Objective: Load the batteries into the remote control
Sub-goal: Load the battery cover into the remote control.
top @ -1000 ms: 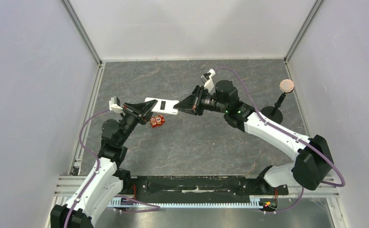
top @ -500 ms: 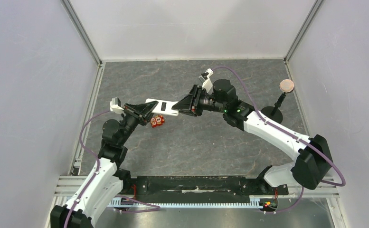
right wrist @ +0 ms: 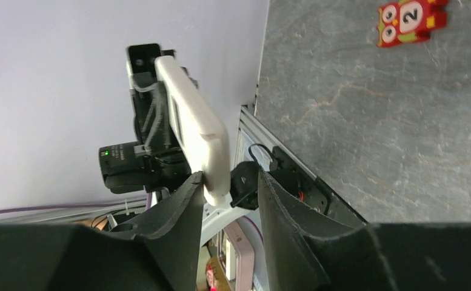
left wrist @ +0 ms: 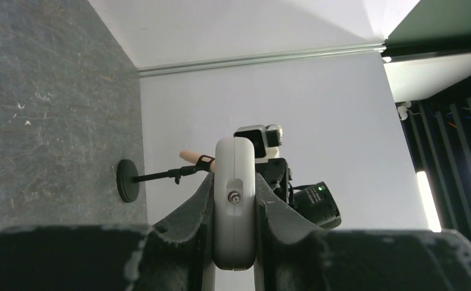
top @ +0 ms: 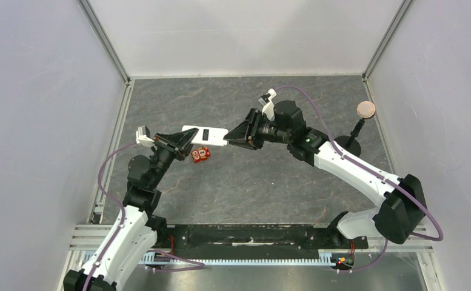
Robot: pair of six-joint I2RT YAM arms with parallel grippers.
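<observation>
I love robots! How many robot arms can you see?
2. The white left arm rises from bottom left, the white right arm from bottom right. The left gripper and right gripper meet at a slim white rectangular remote control.

**A:** Finish on the remote control (top: 204,134)?

**B:** Smooth white plastic, soft satin sheen, no real gloss.

**A:** And at either end of the remote?

**B:** Matt black plastic on the fingers (left wrist: 181,227) of the left gripper (top: 187,140), grainy, scuffed pale along the edges. Same rough black on the right gripper (top: 228,138).

**A:** Beneath the remote?

**B:** Table (top: 251,182) in dark grey stone-look sheet, matt, with pale veins and fine scratches. Just beside the remote, a red block (top: 200,154) with a glossy printed face; wood or plastic, cannot tell.

**A:** Farther from the remote?

**B:** Glossy white plastic shells on the right arm (top: 348,167), a smooth purple cable (top: 317,127), a dull bare-metal rail (top: 113,145), matt pale walls (top: 245,36).
</observation>
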